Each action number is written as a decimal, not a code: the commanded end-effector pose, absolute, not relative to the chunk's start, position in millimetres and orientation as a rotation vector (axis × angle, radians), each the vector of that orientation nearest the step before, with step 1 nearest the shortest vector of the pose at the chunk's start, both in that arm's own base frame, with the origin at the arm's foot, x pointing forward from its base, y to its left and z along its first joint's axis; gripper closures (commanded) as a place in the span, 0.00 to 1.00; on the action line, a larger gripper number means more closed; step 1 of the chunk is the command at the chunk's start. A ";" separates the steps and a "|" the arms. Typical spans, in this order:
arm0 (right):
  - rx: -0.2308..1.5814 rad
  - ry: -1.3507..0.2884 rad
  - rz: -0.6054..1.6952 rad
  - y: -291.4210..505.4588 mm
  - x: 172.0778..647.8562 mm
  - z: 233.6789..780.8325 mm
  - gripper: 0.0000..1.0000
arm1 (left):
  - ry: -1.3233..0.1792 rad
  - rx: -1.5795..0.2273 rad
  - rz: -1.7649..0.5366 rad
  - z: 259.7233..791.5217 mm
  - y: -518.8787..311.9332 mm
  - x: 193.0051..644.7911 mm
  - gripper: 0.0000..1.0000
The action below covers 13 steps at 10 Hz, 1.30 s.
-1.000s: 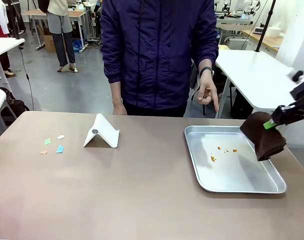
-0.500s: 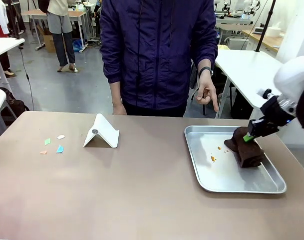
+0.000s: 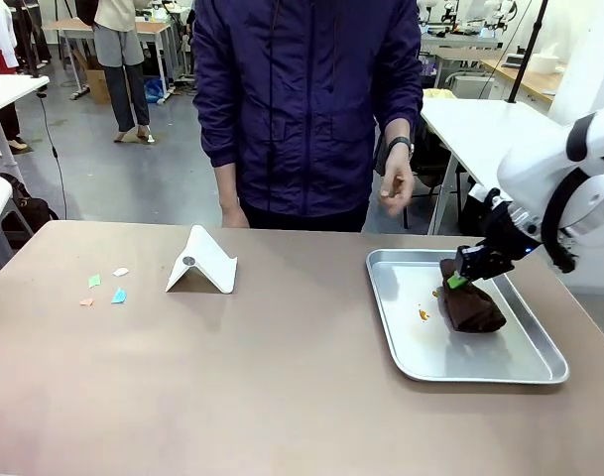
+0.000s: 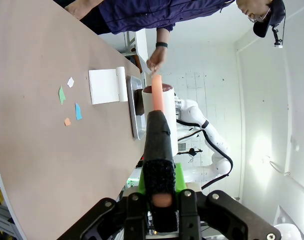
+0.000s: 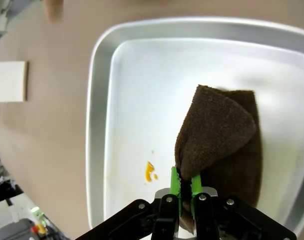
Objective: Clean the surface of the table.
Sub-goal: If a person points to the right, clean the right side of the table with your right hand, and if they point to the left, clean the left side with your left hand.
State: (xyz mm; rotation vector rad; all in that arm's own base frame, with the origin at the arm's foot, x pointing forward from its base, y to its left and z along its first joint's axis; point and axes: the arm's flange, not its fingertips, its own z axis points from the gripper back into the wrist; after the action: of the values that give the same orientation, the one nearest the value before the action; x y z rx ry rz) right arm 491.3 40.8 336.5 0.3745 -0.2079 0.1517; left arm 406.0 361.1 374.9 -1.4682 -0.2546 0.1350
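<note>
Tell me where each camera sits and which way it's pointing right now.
Front view: fixed on the robot's side, facing across the brownish-taupe table at the person in a purple jacket; the white right arm shows, its right gripper shut on the brown terry cloth.
Left wrist view: rolled sideways, facing along the table; the left gripper clamps a black tool with a pink tip.
Right wrist view: facing down into the silver metal tray; its green pads pinch the cloth.
Front and right wrist share tray, cloth, orange crumbs.
</note>
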 end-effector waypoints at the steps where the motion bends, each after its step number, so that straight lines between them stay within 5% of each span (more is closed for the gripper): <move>1: 0.411 -0.205 0.167 59.6 502.3 326.7 0.91 | -0.253 -1.466 0.130 380.3 359.8 401.5 1.00; 10: 0.294 -0.108 0.509 125.9 477.6 310.1 0.91 | -0.253 -1.466 0.130 380.3 359.8 401.5 1.00; 13: 0.234 -0.143 0.416 113.3 486.1 306.7 0.91 | -0.253 -1.466 0.130 380.3 359.8 401.5 1.00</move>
State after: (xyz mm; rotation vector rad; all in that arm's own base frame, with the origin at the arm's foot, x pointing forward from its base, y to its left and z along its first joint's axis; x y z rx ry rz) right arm 482.7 119.7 308.9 0.2728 -0.1206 0.4818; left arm 406.0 361.2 374.9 -1.4682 -0.2547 0.1351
